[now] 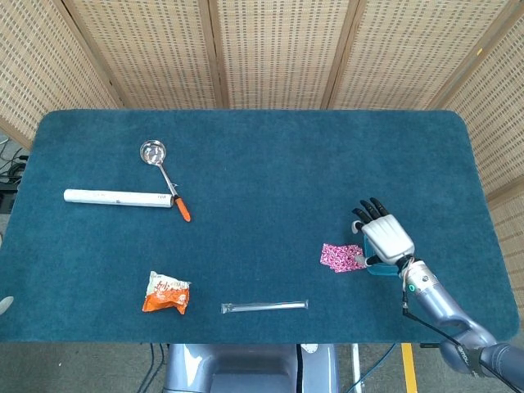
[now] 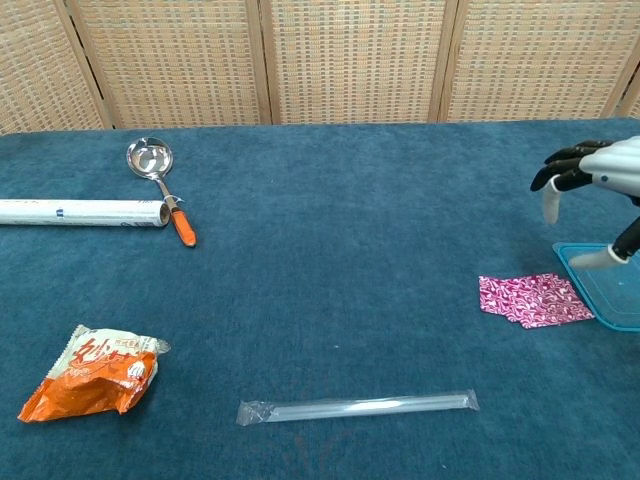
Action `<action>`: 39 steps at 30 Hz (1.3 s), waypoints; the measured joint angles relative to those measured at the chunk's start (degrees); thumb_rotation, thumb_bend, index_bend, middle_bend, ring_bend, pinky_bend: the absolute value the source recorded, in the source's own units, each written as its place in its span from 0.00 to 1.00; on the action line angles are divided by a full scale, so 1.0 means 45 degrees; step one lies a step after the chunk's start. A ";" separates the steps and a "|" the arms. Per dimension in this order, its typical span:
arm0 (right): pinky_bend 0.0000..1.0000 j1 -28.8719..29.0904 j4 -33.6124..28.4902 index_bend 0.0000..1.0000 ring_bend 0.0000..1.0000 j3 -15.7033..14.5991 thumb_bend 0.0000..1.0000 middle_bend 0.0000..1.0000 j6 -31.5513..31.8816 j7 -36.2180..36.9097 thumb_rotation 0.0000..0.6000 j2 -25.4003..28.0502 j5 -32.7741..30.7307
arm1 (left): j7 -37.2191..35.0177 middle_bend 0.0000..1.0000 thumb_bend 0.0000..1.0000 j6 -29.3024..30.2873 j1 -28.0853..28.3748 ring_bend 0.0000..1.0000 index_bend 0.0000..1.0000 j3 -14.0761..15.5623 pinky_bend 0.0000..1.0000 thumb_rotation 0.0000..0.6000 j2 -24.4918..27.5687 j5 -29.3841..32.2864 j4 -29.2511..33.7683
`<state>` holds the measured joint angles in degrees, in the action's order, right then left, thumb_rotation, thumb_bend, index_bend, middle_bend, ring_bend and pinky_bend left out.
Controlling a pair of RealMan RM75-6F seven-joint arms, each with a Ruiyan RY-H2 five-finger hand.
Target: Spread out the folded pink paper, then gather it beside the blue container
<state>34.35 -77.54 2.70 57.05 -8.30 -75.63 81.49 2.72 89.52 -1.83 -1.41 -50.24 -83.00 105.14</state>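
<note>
Half the blue container (image 2: 612,300) gets cut off lower right; right hand (image 1: 385,237) fingers spread, empty, above pink paper (image 2: 532,299).

blue container (image 2: 607,292): cut off at 3 o'clock edge in chest view, mostly hidden under right hand (image 1: 385,238) in head view | left hand: unseen
</note>
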 measured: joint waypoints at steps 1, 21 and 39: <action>0.00 -0.0108 -0.0175 0.37 0.00 0.0084 0.35 0.21 0.0232 -0.0047 1.00 0.0086 -0.0111 | 0.0010 0.00 0.03 0.0034 -0.0008 0.00 0.00 -0.0008 0.00 1.00 -0.0054 -0.0013 -0.0049; 0.00 -0.2971 -0.3248 0.39 0.01 0.0815 0.41 0.24 0.4621 -0.1769 1.00 0.2006 -0.1363 | 0.0021 0.00 0.03 0.0073 -0.0032 0.00 0.00 -0.0034 0.00 1.00 -0.0117 -0.0046 -0.0113; 0.00 -0.5120 -0.4093 0.39 0.01 0.0568 0.41 0.24 0.6827 -0.1849 1.00 0.2598 -0.1121 | 0.0022 0.00 0.03 0.0067 -0.0038 0.00 0.00 -0.0043 0.00 1.00 -0.0117 -0.0050 -0.0113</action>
<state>11.31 -95.96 5.26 87.77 -16.62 -63.94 76.45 2.82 89.82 -2.00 -1.60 -50.76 -83.22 104.63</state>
